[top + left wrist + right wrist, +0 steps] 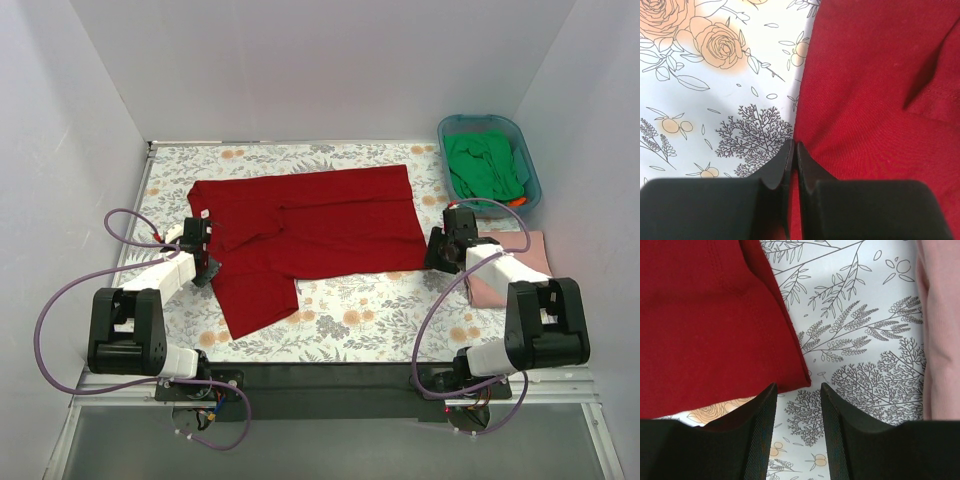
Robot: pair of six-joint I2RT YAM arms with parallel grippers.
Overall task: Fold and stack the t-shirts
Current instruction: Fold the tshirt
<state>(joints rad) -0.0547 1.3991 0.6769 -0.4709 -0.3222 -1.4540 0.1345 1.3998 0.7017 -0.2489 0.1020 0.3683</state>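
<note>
Red t-shirt (320, 225): spread across the middle of the floral table cover (360, 320), partly folded, one flap trailing towards the near edge.
Left gripper (793, 147): jaws pressed together at the shirt's left edge; a sliver of red shows between them, so you appear to have the hem pinched.
Right gripper (797, 390): jaws apart, low over the cover, with the shirt's near right corner between the fingertips.
Pink t-shirt (530, 245): folded flat on the cover on the right, partly under your right arm.
Teal tub (533, 175): far right corner, clear of the red shirt.
Tub contents: green t-shirt (485, 165), bundled loosely; a small orange item (515, 201) at the near rim, too small to identify.
Risk, right side: if you close too high, the jaws may meet above the cloth and miss the corner; only the left side would lift and the fold would skew.
Risk, left side: the pinch sits at the very edge, so a quick pull could slip the cloth free.
Risk, pink t-shirt: your right arm lies partly over it, and a sweep could drag it open.
</note>
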